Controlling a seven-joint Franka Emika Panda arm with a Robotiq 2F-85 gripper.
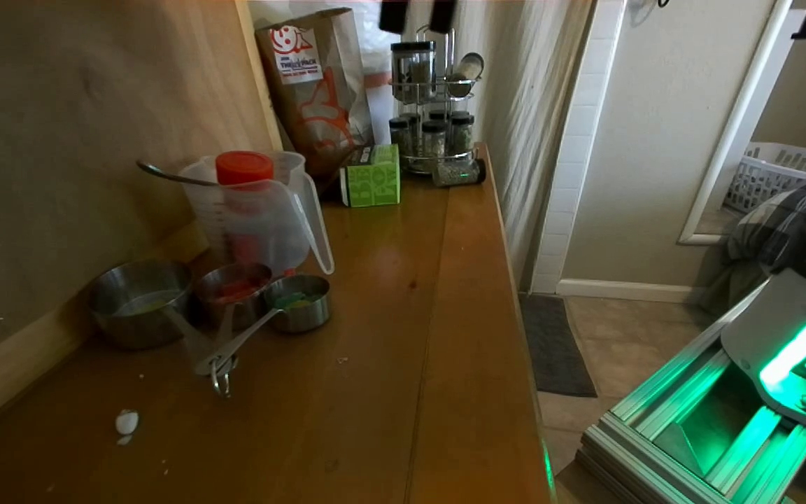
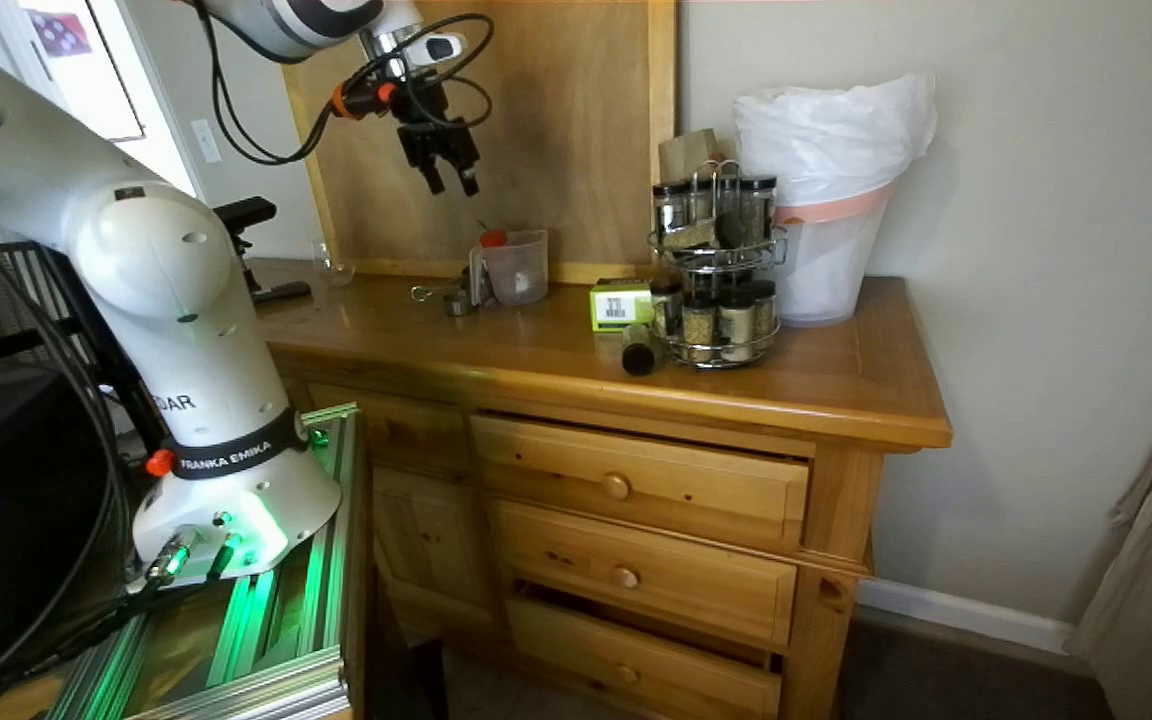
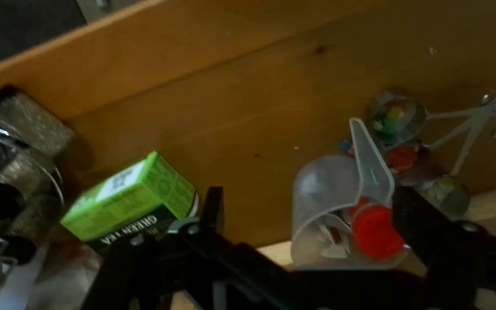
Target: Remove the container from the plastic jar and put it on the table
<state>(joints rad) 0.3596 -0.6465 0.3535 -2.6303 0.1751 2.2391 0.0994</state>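
Brown table lies nearest the camera in an exterior view, gripper raised above it with jaws spread apart, plastic jar upright on the table, and red-capped container standing inside the jar.

Brown and slightly glossy, the table carries metal measuring cups and the plastic jar near its back edge, a lined bin by a back corner. Nearer the front edge are a spice rack and a spice jar on its side, a green box just beside.
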